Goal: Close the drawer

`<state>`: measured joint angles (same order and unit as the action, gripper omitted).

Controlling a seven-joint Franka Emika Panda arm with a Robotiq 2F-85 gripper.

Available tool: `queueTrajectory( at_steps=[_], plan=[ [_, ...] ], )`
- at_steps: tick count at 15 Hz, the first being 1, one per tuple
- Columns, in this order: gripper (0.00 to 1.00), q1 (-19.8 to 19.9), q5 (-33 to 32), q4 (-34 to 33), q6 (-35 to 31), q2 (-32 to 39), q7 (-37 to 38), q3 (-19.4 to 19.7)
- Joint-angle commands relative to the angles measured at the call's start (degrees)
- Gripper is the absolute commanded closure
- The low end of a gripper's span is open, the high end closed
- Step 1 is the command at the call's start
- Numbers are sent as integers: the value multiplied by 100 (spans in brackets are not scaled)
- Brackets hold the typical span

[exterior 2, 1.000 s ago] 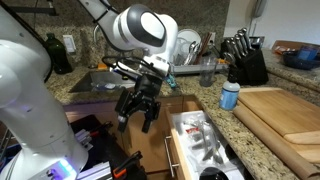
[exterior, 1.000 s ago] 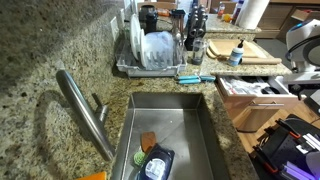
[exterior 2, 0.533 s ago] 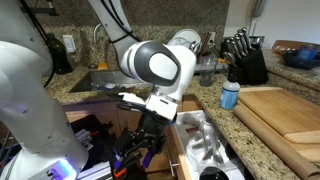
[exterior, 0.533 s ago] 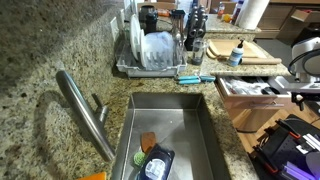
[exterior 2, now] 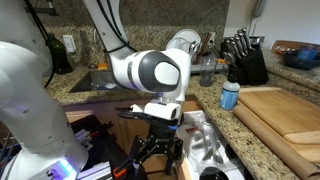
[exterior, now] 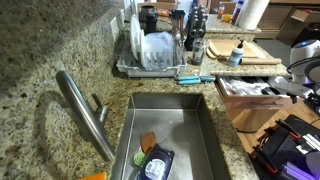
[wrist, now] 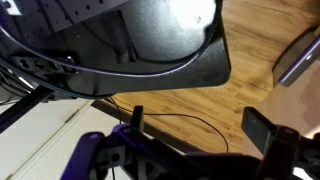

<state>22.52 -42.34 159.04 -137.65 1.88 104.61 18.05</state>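
The drawer (exterior 2: 203, 140) stands pulled out under the countertop, with white inner sides and dark utensils and plastic-wrapped items inside. It also shows in an exterior view (exterior: 252, 92) to the right of the sink. My gripper (exterior 2: 158, 160) hangs low in front of the drawer's wooden front panel, below counter level, with its fingers spread and nothing between them. In the wrist view the gripper (wrist: 200, 132) is open over a wooden floor, with one finger (wrist: 264, 128) at the right. The drawer's front and handle show there at the right edge.
A steel sink (exterior: 168, 108) with a faucet (exterior: 85, 110) lies beside the drawer. A dish rack (exterior: 155, 52), a cutting board (exterior 2: 285, 110), a knife block (exterior 2: 245, 62) and a blue bottle (exterior 2: 230, 95) stand on the granite counter. A dark base (wrist: 150, 45) and cables lie on the floor.
The arm has swung down and toward the drawer's front. The gripper has dropped from counter height to below the counter edge. The drawer has not moved.
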Motion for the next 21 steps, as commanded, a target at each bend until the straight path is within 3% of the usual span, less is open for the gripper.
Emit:
queueTrajectory(
  at_steps=[1, 6, 7, 8, 10, 14, 15, 17, 18, 19, 21],
  plan=[
    [0, -13, -351, -123, -517, 666, 897, 312],
    [0, -84, 68, -536, -1157, 1569, 1510, 623],
    [0, 8, 793, -623, -1076, 1685, 874, 459],
    [0, 600, 1288, -575, -974, 1665, 125, -181],
    [0, 850, 1818, -691, -953, 1618, -778, -559],
    [0, 1069, 1726, -815, -1121, 1589, -2233, -536],
    [0, 537, 1901, -838, -1197, 1629, -2744, 0],
    [0, 229, 1690, -957, -1088, 1686, -3331, 396],
    [0, -100, 1299, -1055, -943, 1766, -3193, 729],
    [0, -509, 755, -1132, -933, 1860, -2576, 1160],
    [0, -922, -64, -1172, -1254, 2097, -1603, 1679]
  ],
)
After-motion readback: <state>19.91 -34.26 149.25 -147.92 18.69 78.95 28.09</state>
